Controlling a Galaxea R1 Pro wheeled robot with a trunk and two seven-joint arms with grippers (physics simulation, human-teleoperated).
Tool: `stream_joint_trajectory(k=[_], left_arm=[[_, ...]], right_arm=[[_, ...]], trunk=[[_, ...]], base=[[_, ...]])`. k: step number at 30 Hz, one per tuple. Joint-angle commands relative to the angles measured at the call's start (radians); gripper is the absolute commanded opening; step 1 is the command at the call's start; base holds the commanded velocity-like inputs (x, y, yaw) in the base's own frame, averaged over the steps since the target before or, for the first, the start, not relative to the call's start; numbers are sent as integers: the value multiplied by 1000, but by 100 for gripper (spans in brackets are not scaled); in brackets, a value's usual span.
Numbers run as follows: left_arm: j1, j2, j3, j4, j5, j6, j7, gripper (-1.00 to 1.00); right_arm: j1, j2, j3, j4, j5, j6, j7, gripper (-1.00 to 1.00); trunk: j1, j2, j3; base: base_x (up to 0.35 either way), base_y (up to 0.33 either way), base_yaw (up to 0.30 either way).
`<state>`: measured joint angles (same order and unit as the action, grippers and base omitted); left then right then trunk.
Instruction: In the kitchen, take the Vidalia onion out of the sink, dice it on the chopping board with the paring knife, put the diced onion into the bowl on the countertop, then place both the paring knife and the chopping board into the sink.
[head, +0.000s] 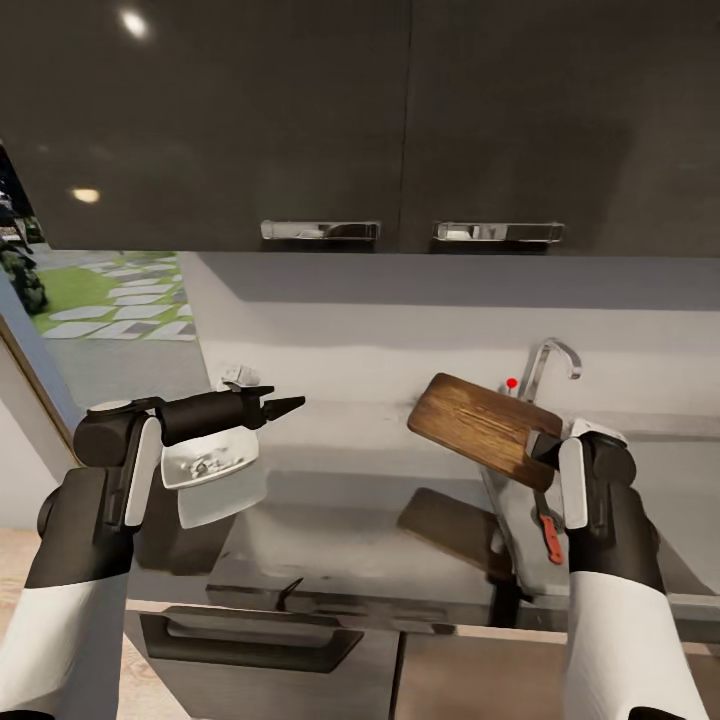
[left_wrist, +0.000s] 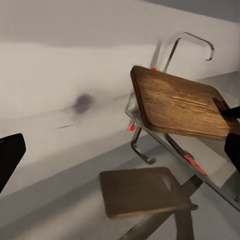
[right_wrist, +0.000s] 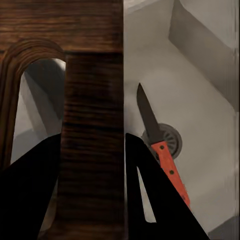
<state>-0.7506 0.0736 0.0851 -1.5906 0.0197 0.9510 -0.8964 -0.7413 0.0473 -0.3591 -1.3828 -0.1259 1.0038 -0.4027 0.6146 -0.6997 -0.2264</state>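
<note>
My right gripper (head: 541, 446) is shut on the lower end of the chopping board (head: 483, 427), a dark-brown wooden slab held tilted in the air over the left rim of the sink (head: 512, 520). The right wrist view has both fingers (right_wrist: 150, 200) clamped beside the board's (right_wrist: 92, 125) slot handle. The paring knife (head: 549, 532), red handle and dark blade, lies in the basin by the drain (right_wrist: 171, 140). My left gripper (head: 285, 401) hovers open just above the white bowl (head: 212, 472) on the countertop (head: 340, 500). Small pale bits lie in the bowl. They are the diced Vidalia onion.
A chrome faucet (head: 548, 362) with a red knob (head: 512, 383) rises behind the board. Dark glossy upper cabinets with steel handles (head: 320, 230) hang overhead. A small pale object (head: 240, 376) sits by the wall behind my left gripper. Drawer fronts (head: 250, 640) run below the counter edge.
</note>
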Motion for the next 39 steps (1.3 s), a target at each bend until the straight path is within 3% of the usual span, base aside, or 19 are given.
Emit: stream_joint_trajectory(k=[1, 3, 4, 6, 10, 21, 26, 31, 32, 33, 37, 38, 39], left_arm=[[-1, 0, 1, 0, 2, 8, -3, 100], [-1, 0, 1, 0, 2, 8, -3, 100], [-1, 0, 1, 0, 2, 8, -3, 100], [-1, 0, 1, 0, 2, 8, -3, 100], [-1, 0, 1, 0, 2, 8, -3, 100], [-1, 0, 1, 0, 2, 8, -3, 100], [-1, 0, 1, 0, 2, 8, -3, 100], [-1, 0, 1, 0, 2, 8, -3, 100], [-1, 0, 1, 0, 2, 8, -3, 100], [-1, 0, 1, 0, 2, 8, -3, 100], [-1, 0, 1, 0, 2, 8, -3, 100], [-1, 0, 1, 0, 2, 8, -3, 100], [-1, 0, 1, 0, 2, 8, -3, 100]], right_arm=[[-1, 2, -13, -1, -21, -1, -8, -100], [-1, 5, -34, -1, -21, -1, -8, -100], [-1, 6, -74, -1, -21, -2, -8, -100], [-1, 6, -118, -1, -21, -3, -8, -100], [-1, 16, -184, -1, -22, -6, -8, -100], [-1, 28, -225, 20, -23, -11, -14, -100], [-1, 33, -302, 53, -35, -13, -35, -100], [-1, 34, -321, 103, -83, -80, -75, -100], [-1, 34, -322, 113, -95, -113, -108, -100], [-1, 34, -327, 129, -157, -197, -234, -100], [-1, 34, -328, 134, -270, -252, -338, -100], [-1, 34, -328, 135, -317, -268, -375, -100], [-1, 34, -328, 135, -328, -273, -385, -100]], trunk=[[0, -1, -2], [0, -1, -2], [0, -1, -2], [0, -1, -2], [0, -1, -2], [0, -1, -2], [0, -1, -2], [0, -1, -2], [0, -1, -2], [0, -1, -2], [0, -1, -2], [0, -1, -2], [0, -1, -2]], base=[[0, 0, 0], [0, 0, 0], [0, 0, 0], [0, 0, 0], [0, 0, 0], [0, 0, 0], [0, 0, 0], [0, 0, 0], [0, 0, 0], [0, 0, 0], [0, 0, 0], [0, 0, 0], [0, 0, 0]])
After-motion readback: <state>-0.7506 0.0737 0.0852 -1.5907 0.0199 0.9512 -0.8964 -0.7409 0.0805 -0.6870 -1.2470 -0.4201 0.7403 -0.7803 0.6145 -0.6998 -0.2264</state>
